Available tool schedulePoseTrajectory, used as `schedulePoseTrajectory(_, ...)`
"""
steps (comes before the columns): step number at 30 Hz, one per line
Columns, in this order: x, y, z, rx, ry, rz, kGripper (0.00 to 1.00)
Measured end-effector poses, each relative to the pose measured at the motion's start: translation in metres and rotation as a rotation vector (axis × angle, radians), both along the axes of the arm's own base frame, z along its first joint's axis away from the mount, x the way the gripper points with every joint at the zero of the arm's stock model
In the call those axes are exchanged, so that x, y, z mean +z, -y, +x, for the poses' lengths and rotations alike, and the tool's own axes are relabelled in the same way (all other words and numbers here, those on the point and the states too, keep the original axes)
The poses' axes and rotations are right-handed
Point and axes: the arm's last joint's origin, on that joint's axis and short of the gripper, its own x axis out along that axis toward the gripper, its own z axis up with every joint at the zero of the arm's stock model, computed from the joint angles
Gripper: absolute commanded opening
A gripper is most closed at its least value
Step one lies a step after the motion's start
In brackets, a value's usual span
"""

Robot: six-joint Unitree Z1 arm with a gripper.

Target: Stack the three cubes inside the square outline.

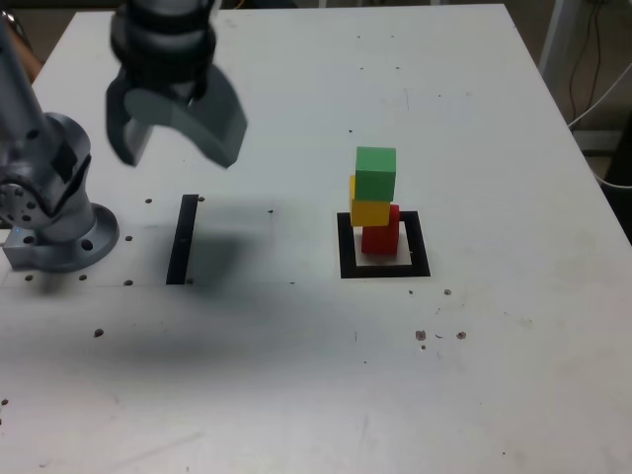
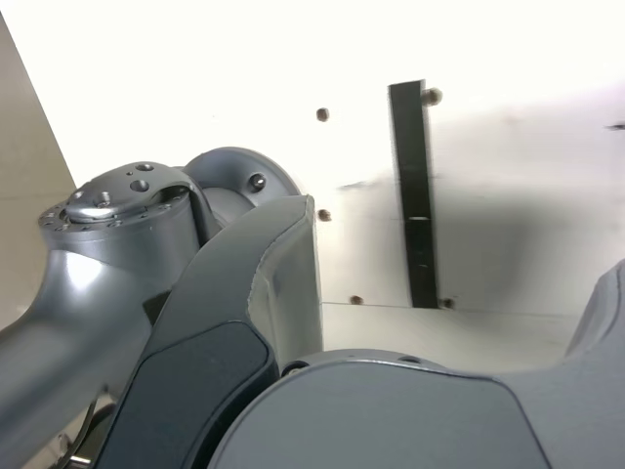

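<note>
The three cubes stand stacked inside the square outline (image 1: 346,259) at the exterior view's centre right. The red cube (image 1: 381,237) is at the bottom, the yellow cube (image 1: 369,210) sits on it shifted slightly left, and the green cube (image 1: 375,173) is on top. My gripper (image 1: 176,148) hangs well to the exterior view's left of the stack, high above the table. It is open, its two dark jaws spread wide with nothing between them. In the wrist view the gripper (image 2: 449,278) shows one dark finger (image 2: 278,283) close up; the cubes and outline are out of that view.
A narrow black strip (image 1: 183,239) (image 2: 415,195) lies on the white table (image 1: 296,375) below the gripper. The arm's grey base (image 1: 54,217) (image 2: 117,225) stands at the exterior view's left edge. Small screw holes dot the tabletop. Cables hang beyond the table's right edge.
</note>
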Motion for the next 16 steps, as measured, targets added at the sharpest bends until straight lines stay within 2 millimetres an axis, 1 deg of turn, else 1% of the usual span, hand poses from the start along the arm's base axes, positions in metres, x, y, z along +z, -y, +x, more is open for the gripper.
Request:
schedulePoseTrajectory(7, -0.025, 0.003, -0.017, 0.024, 0.07, -0.025, 1.0)
schedulePoseTrajectory(11, -0.038, 0.005, -0.02, 0.061, 0.098, -0.055, 1.0)
schedulePoseTrajectory(16, -0.046, 0.009, -0.018, 0.089, 0.049, -0.066, 1.0)
